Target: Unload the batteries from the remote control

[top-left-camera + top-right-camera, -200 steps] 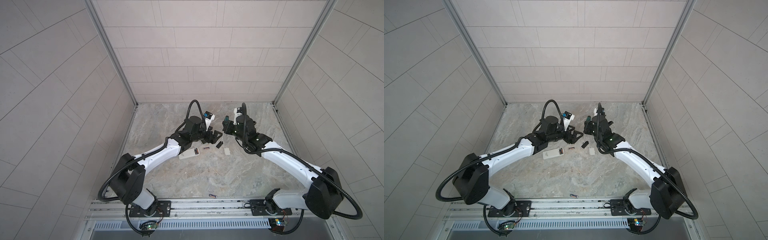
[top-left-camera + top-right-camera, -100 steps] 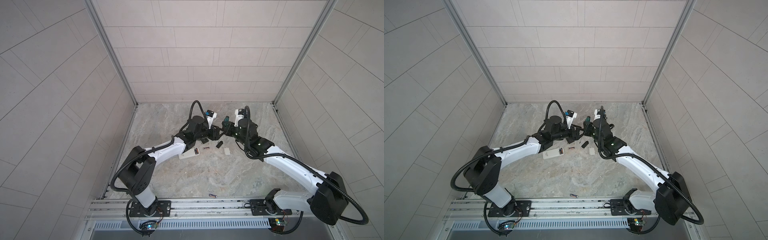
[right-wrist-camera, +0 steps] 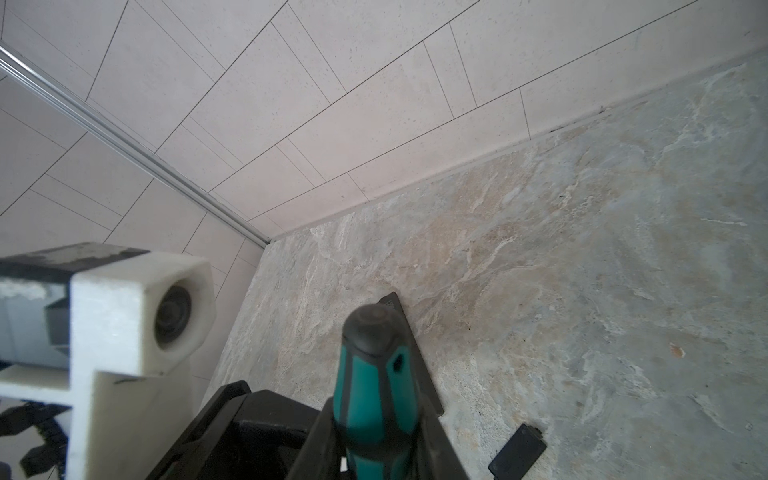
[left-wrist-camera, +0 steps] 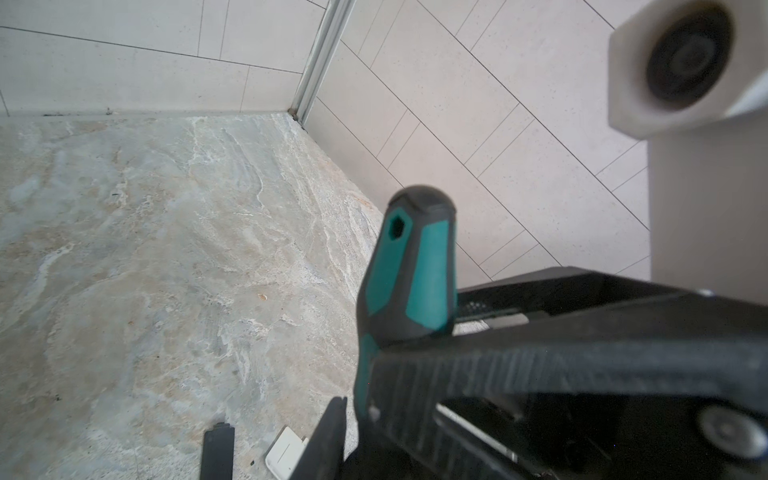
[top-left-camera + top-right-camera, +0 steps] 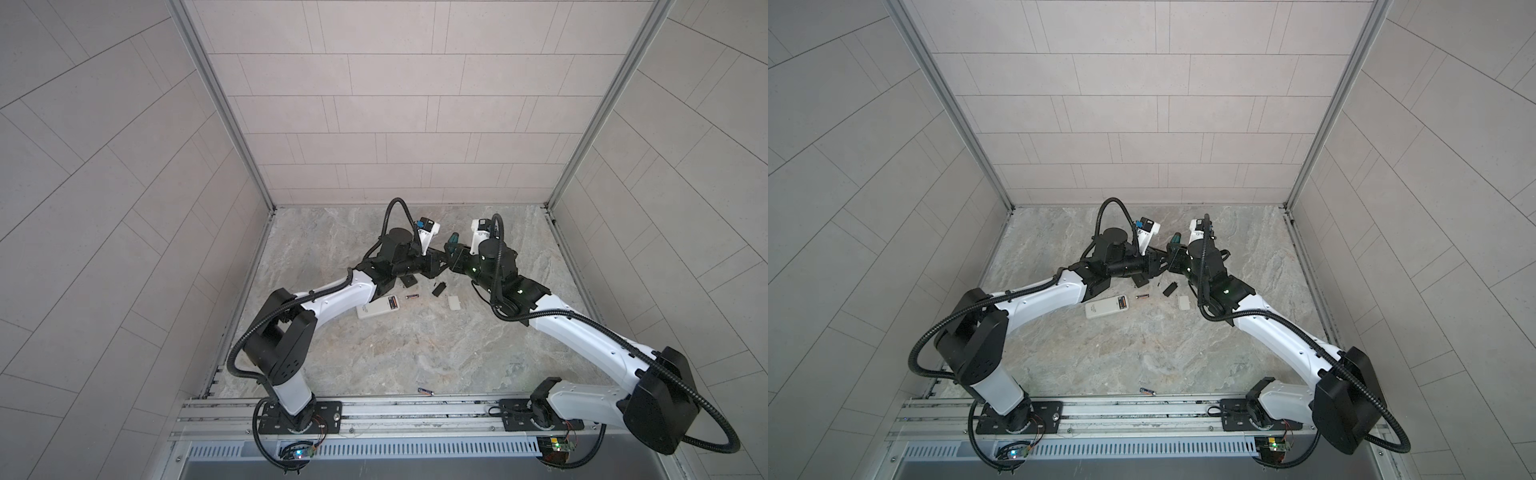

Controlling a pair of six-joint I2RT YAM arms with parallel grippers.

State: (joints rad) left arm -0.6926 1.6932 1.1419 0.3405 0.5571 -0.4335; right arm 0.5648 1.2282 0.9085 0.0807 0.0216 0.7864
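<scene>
There is one white remote (image 5: 374, 311) and two loose batteries: a first battery (image 5: 412, 296) just beside the remote's open end and a second battery (image 5: 424, 390) well apart from the remote, on its near side in both top views. How many cells sit in its open compartment cannot be told. Beyond the remote's open end lie two small black cover plates, a nearer plate (image 5: 408, 281) and a farther plate (image 5: 439, 288), then one white cover plate (image 5: 454, 302); farther back one green-handled screwdriver (image 5: 452, 240) is held up between my two arms.
</scene>
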